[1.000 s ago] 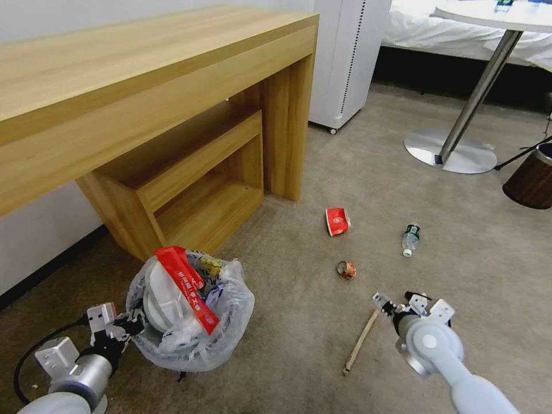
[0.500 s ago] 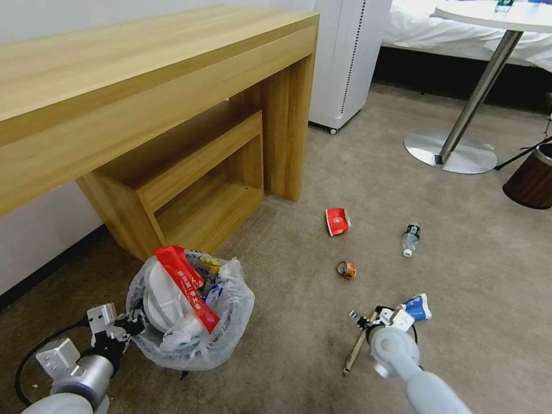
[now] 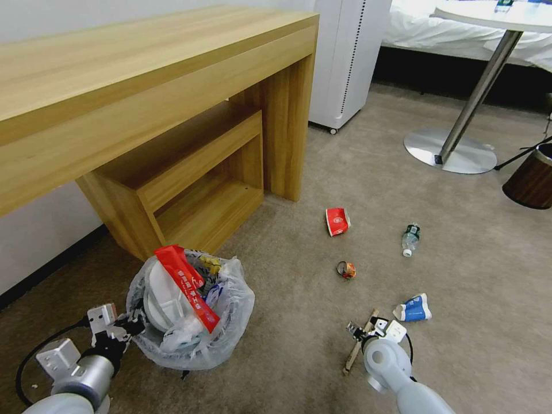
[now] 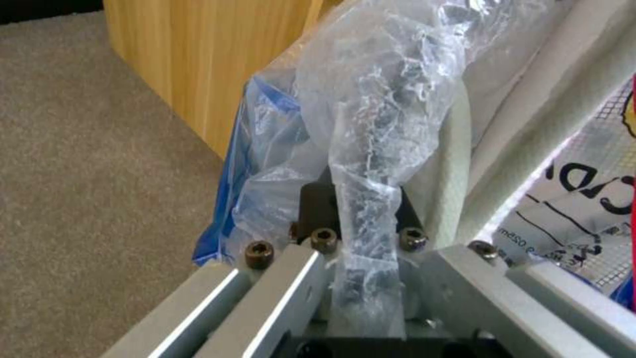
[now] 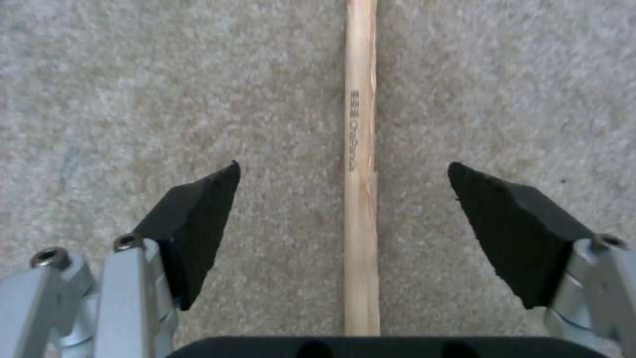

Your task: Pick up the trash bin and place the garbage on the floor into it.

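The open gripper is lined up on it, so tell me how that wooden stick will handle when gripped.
The wooden stick looks thin and rigid, so probably stiff and light. It lies flat on the carpet between the right gripper fingers, so the pads may need to press into the pile. Gripped off-centre, it might tilt.

- The beige carpet floor [image 3: 287, 287] is carrying everything, with the wooden desk [image 3: 144, 103] standing on it.
- The trash bin [image 3: 190, 310] is sitting just in front of the desk.
- A red-white paper cup [image 3: 337, 221] is lying to the right of the desk's leg.
- Farther from the desk, a crumpled wrapper [image 3: 346, 269], a clear bottle [image 3: 410, 239], a blue-white carton [image 3: 413, 309] and a wooden stick [image 5: 361, 174] are lying apart.
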